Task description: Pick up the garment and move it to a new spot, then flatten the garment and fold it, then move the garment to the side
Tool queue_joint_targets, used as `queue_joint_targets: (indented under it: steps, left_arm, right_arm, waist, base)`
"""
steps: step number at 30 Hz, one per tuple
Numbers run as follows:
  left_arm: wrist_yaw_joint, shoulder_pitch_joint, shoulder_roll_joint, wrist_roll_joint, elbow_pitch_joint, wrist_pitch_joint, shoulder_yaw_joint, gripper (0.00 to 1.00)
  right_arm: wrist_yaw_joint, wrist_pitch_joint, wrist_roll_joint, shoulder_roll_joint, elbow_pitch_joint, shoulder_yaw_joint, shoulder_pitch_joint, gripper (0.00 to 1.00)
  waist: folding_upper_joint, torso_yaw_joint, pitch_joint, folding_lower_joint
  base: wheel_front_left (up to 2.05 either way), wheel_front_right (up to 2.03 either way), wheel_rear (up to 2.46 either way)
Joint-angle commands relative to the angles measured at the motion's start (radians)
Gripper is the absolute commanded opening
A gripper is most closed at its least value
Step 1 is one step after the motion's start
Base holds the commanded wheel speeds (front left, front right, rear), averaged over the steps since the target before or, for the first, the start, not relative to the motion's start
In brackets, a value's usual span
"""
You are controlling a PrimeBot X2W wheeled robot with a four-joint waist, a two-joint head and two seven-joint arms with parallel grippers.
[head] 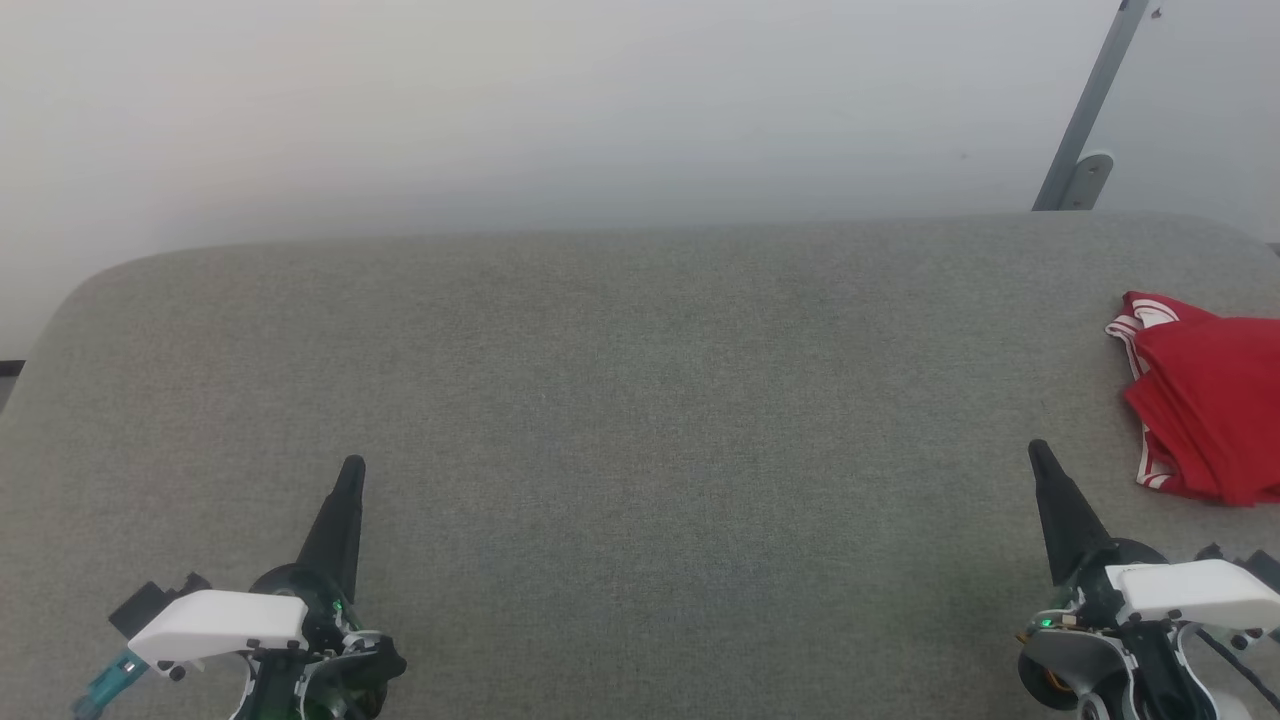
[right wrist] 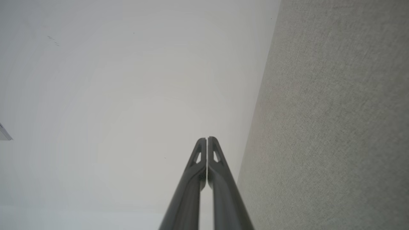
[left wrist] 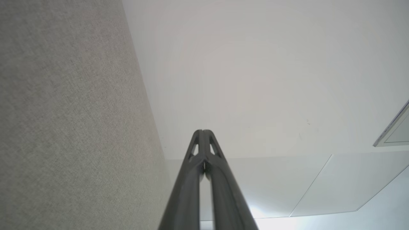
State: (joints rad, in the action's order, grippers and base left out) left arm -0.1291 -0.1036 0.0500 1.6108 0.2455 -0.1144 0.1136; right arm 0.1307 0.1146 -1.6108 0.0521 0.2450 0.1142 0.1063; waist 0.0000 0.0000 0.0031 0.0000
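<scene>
While two grippers (head: 352,465) (head: 1037,448) rest, one garment (head: 1215,400) lies

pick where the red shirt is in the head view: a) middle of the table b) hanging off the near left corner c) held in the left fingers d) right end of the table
D: the shirt lies on the grey table at its right end, cut off by the picture's edge, just beyond the shut, empty right fingers.
</scene>
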Motion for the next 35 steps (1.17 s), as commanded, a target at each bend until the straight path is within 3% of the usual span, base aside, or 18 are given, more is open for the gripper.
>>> queue_joint_targets:
  steps: [1, 35]
  left_arm:
    - [-0.003, -0.012, -0.002, 0.003, 0.0, -0.003, 0.002, 0.0]
    - [-0.003, -0.012, -0.002, 0.004, 0.0, -0.003, 0.001, 0.0]
  right_arm:
    - [0.0, 0.003, -0.004, -0.004, 0.001, -0.001, 0.006, 0.0]
    - [0.0, 0.002, -0.004, -0.004, 0.001, -0.001, 0.006, 0.0]
  waist:
    - [0.0, 0.0, 0.0, 0.0]
    - [0.0, 0.0, 0.0, 0.0]
  base:
    - [0.0, 0.0, 0.0]
    - [0.0, 0.0, 0.0]
